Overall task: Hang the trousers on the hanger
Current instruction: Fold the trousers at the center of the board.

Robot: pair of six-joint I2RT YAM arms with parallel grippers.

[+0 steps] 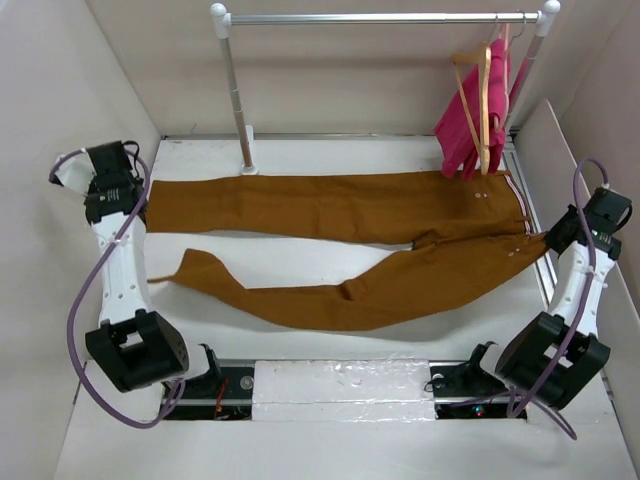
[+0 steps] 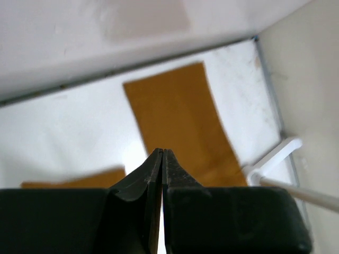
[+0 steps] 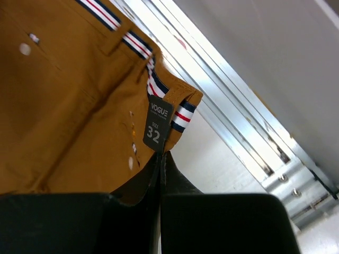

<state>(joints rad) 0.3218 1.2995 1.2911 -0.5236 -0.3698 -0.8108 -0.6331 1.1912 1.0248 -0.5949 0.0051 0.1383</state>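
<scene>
Rust-brown trousers flat; R gripper clenched on waistband label; L gripper clenched empty, over leg end.

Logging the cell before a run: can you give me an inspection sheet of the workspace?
Surface: white table, trousers spread on it.
Job's things: trousers lying flat, legs to the left, waist to the right; hanger hanging on the clothes rail, far right.
Clutter: pink garment on the rail by the hanger.
Grippers: left gripper jaws shut, empty, near a leg hem; right gripper jaws shut at the waistband label, grip unclear.
Cables: purple cables, one loop on each side.
Surroundings: pale walls.
</scene>
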